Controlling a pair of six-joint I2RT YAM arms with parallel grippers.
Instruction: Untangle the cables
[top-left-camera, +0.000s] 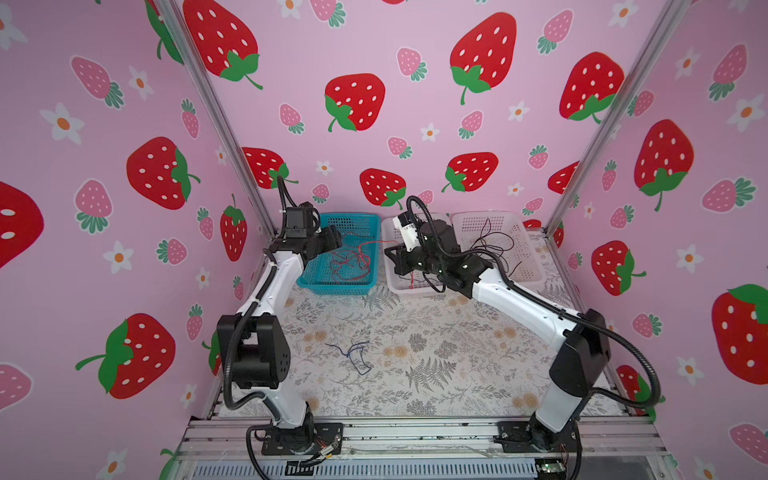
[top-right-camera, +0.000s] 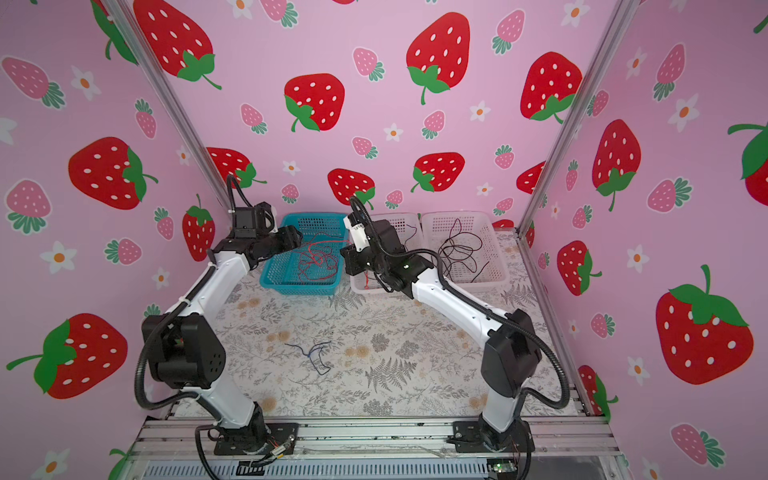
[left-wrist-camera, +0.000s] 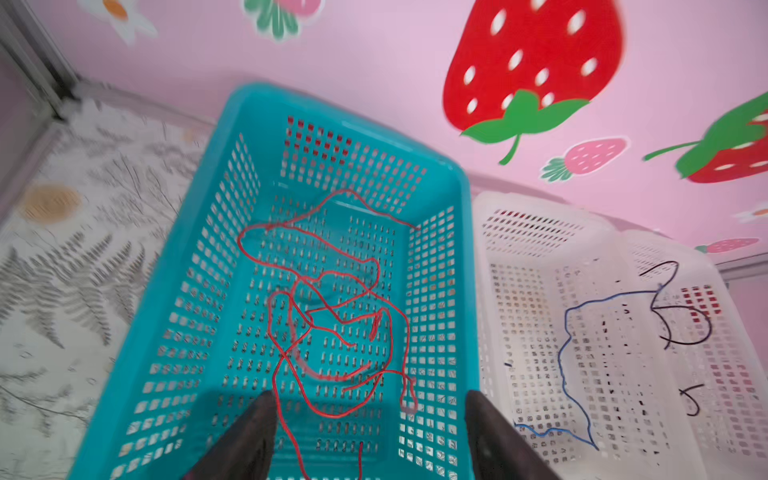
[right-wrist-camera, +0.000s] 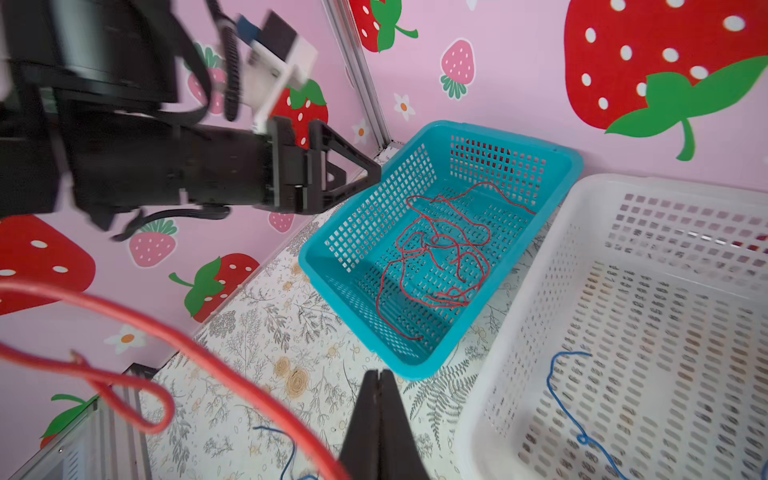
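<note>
1. Nearest, a dark blue cable (top-left-camera: 353, 358) lies alone in a loose knot on the flowered table cover (top-left-camera: 436, 332). It sits between the two arms and well apart from the baskets, and both top views show it (top-right-camera: 312, 357)
2. Further back, the right gripper (top-left-camera: 394, 261) hangs over the near left corner of the middle white basket (top-left-camera: 409, 290). In the right wrist view its fingers (right-wrist-camera: 365, 415) are pressed together, with nothing visible between the tips
3. A stray red cable (right-wrist-camera: 216, 365) loops close to that wrist camera, large and blurred. In a top view a short red piece (top-left-camera: 412, 282) dangles just under the gripper. I cannot tell where either is caught
4. A blue cable (left-wrist-camera: 567, 353) snakes across the floor of the middle white basket, and the right wrist view shows it too (right-wrist-camera: 561, 399)
5. The left gripper (top-left-camera: 332, 240) hovers over the near left side of the teal basket (top-left-camera: 332, 289). Its fingers (left-wrist-camera: 249, 436) stand wide apart. One red strand runs up between them, close beside one finger but not pinched
6. The red cables (top-left-camera: 353, 264) lie in a tangled heap on the floor of the teal basket, crossing one another many times. Both wrist views show the heap (left-wrist-camera: 332, 316) (right-wrist-camera: 440, 257)
7. Farthest to the right, the black cables (top-left-camera: 494, 245) rest in loose loops inside the outer white basket (top-left-camera: 478, 224), which stands just beside the middle one
</note>
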